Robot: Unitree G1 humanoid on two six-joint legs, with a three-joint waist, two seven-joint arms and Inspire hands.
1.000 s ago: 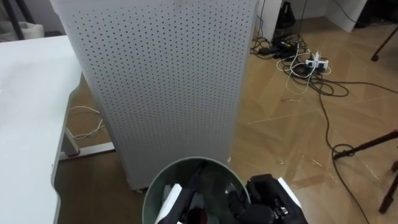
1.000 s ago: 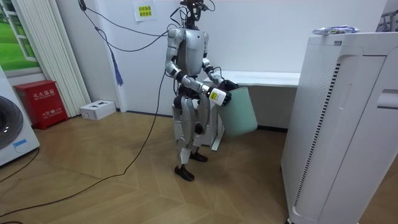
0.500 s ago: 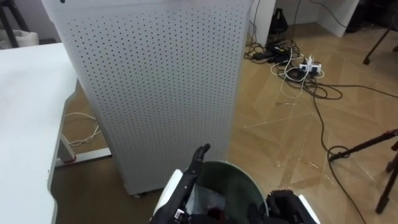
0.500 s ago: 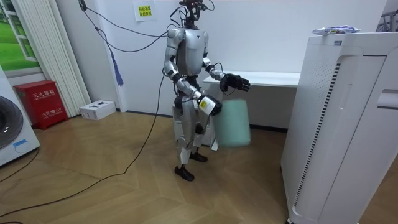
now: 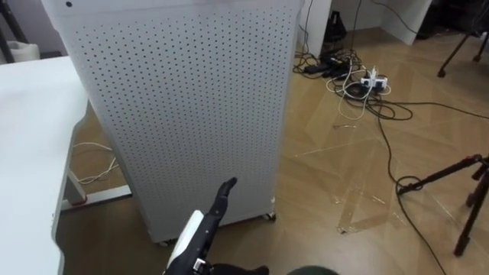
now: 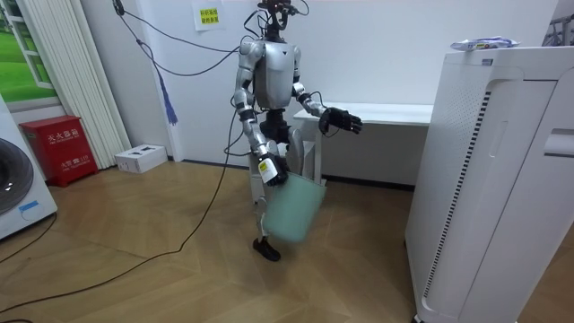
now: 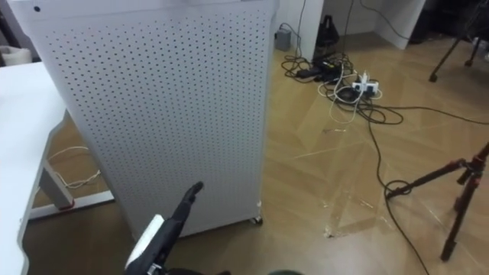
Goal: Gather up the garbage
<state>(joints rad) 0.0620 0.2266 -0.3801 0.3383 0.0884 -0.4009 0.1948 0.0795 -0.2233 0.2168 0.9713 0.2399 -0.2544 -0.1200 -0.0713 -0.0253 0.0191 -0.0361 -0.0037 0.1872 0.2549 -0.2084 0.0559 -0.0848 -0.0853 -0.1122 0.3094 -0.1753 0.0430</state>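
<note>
A green bin (image 6: 291, 211) was hung at six o'clock below the right hand (image 6: 272, 177), its grasp not to be told. The left hand (image 5: 210, 214) was held flat, empty. A wrapper (image 6: 484, 42), atop the white cabinet (image 6: 484, 179) at eleven o'clock, was judged light, crinkly, best pinched centrally.

Perforated white unit (image 5: 183, 114) beside a white table (image 5: 30, 145); floor cables (image 5: 359, 84) beyond.

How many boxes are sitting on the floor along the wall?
2: a red box beside the washing machine, a white box nearer the robot. Others may be hidden.
</note>
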